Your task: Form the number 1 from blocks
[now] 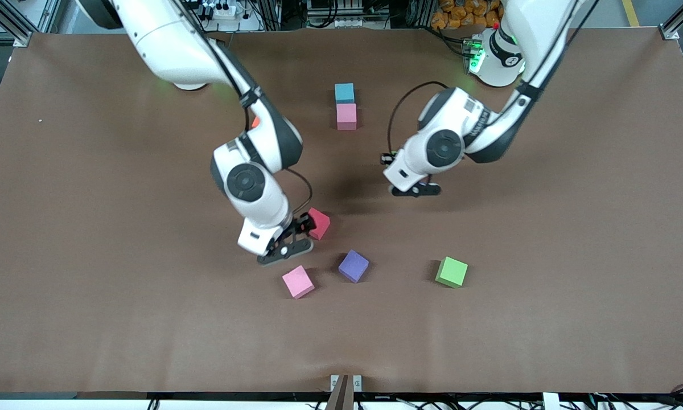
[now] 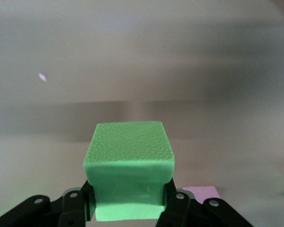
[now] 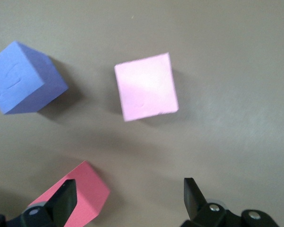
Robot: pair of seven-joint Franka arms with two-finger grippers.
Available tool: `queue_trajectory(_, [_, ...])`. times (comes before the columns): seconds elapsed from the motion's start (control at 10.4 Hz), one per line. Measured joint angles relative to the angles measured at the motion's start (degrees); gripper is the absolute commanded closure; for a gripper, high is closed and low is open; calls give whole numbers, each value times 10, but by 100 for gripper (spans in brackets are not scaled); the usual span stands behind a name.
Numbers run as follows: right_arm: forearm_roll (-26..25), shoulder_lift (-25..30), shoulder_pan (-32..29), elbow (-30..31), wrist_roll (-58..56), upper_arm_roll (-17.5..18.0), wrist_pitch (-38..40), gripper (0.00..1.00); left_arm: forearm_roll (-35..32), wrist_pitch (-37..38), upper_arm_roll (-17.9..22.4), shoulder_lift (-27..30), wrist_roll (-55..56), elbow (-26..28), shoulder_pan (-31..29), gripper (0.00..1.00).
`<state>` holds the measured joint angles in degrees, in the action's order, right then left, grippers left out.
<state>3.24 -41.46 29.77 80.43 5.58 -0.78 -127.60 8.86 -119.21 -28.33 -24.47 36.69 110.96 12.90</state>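
Blocks are being gathered around a started column, a light blue block point(image 1: 344, 92) touching a pale pink block point(image 1: 346, 116). Nearer the front camera than that column, a loose pink block point(image 1: 297, 282) is being approached by the right gripper point(image 1: 289, 242), jaws spread wide; the red cube point(image 1: 319, 223) beside it risks being nudged. A green block point(image 2: 128, 170) is being clenched by the left gripper point(image 1: 414, 189) and could land skewed. No writing is legible.
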Motion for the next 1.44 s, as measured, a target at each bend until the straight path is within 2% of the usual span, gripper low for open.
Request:
queue_trajectory(0.19, [0, -35, -11, -32, -37, 0, -45, 0, 0, -19, 0, -23, 37, -24, 52, 100])
queue_trajectory(0.48, [0, -85, -12, -74, -42, 1, -89, 0, 0, -78, 2, -63, 82, -29, 106, 100])
queue_trajectory(0.96, [0, -132, -21, -104, -76, 1, -127, 0, 0, -106, 13, -87, 114, -29, 142, 100])
queue_trajectory(1.44, [0, -135, -21, -105, -82, 3, -130, 0, -29, -118, 15, -90, 140, -13, 157, 100])
